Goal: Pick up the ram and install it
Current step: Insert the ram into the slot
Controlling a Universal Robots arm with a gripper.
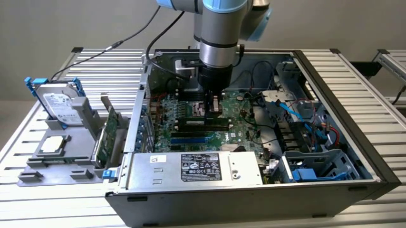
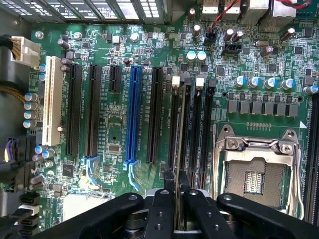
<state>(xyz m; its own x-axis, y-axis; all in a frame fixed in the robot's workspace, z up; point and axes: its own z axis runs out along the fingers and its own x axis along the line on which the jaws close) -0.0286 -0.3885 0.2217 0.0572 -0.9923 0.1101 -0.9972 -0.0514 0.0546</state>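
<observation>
The gripper is pinching the ram between its nearly closed black fingers, gripping the thin stick on edge. The ram is standing in line with the dark memory slots of the green motherboard, directly over one of them; whether it is seated cannot be told. The open CPU socket is lying just beside those slots, and a blue expansion slot is sitting on their other side. In the exterior view the arm is reaching straight down into the open computer case. Towards the exterior view's left, outside the case, a hard drive and a green expansion card are standing in a grey holder.
</observation>
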